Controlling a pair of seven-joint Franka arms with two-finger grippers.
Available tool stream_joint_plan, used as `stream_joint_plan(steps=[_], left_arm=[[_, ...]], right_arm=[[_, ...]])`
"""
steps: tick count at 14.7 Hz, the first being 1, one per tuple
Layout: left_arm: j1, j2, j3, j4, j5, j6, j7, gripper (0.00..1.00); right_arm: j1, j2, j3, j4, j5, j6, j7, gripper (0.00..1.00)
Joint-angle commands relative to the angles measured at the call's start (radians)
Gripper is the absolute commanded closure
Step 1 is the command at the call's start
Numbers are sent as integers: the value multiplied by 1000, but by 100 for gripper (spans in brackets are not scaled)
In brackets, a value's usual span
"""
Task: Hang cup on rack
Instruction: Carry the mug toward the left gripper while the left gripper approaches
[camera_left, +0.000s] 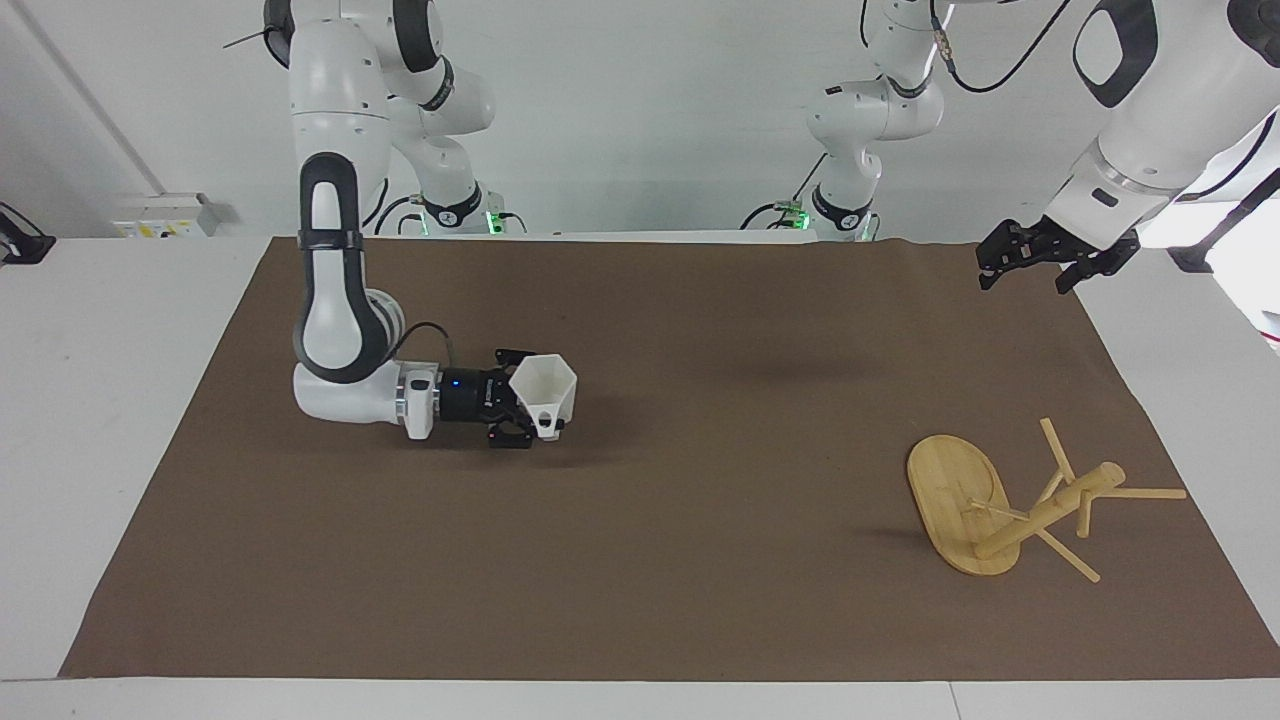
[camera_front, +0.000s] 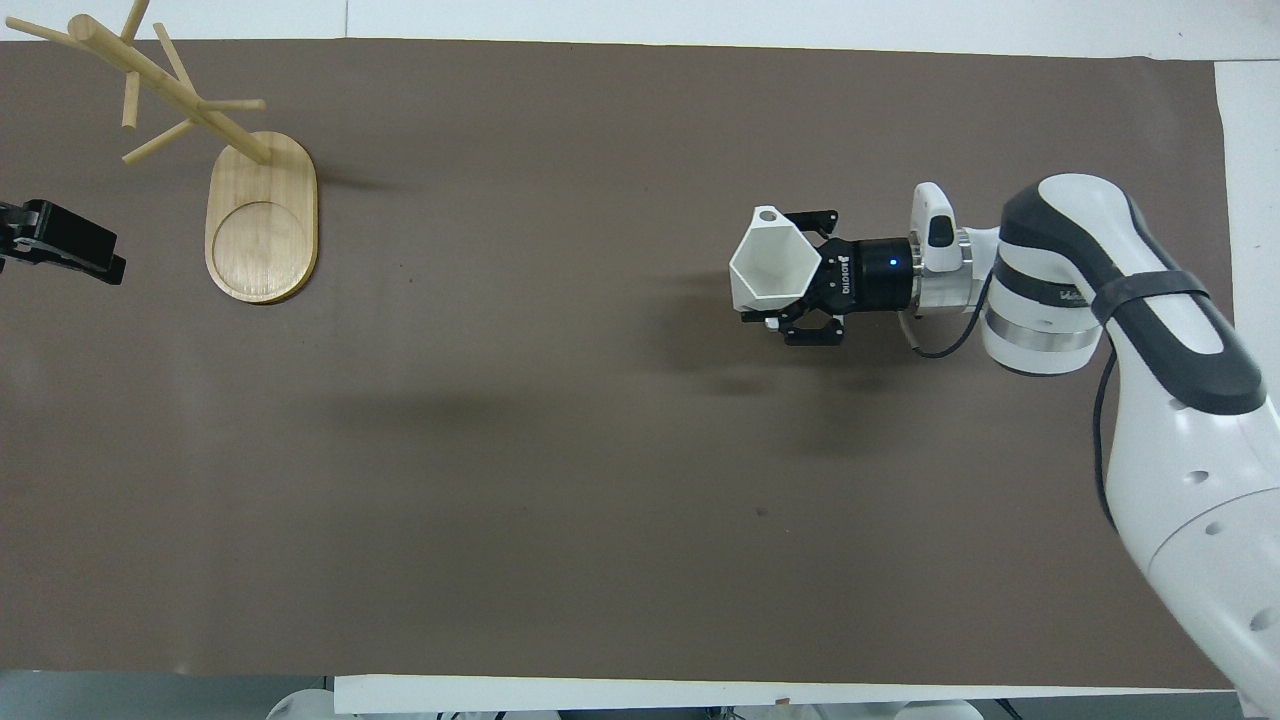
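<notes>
My right gripper (camera_left: 528, 402) is shut on the white faceted cup (camera_left: 546, 390) and holds it upright, low over the mat near the middle of the table. The cup's mouth points up, and its pierced handle (camera_front: 768, 213) sticks out at one side. In the overhead view the cup (camera_front: 770, 268) sits between the right gripper's (camera_front: 790, 277) fingers. The bamboo rack (camera_left: 1048, 509) stands on its oval base (camera_left: 950, 490) at the left arm's end, far from the cup; it also shows in the overhead view (camera_front: 262, 215). My left gripper (camera_left: 1035, 265) waits open, raised over the mat's corner near the robots.
A brown mat (camera_left: 700, 560) covers the white table (camera_left: 100, 330). Bare mat lies between the cup and the rack. The rack's thin pegs (camera_front: 165, 142) stick out toward the table's edge.
</notes>
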Motion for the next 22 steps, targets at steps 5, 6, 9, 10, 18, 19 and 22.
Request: stream_joint_plan(steps=[5, 6, 9, 10, 18, 19, 22], left_arm=[[-119, -76, 3, -198, 9, 250, -177, 0], [-138, -70, 2, -201, 7, 271, -197, 0], [-198, -32, 2, -202, 7, 333, -277, 0], [-212, -23, 3, -202, 7, 346, -294, 0], [-384, 40, 3, -179, 6, 370, -461, 0], [-413, 36, 3, -185, 6, 365, -475, 0], [-424, 34, 3, -182, -16, 334, -478, 0]], right_arm=[[350, -42, -7, 11, 349, 378, 58, 63], [384, -44, -7, 25, 354, 421, 58, 63], [450, -45, -7, 59, 354, 484, 49, 64], [463, -45, -7, 68, 354, 486, 36, 65], [541, -81, -6, 82, 400, 624, 20, 65], [541, -79, -6, 82, 400, 627, 19, 65], [541, -79, -6, 82, 400, 628, 19, 65]])
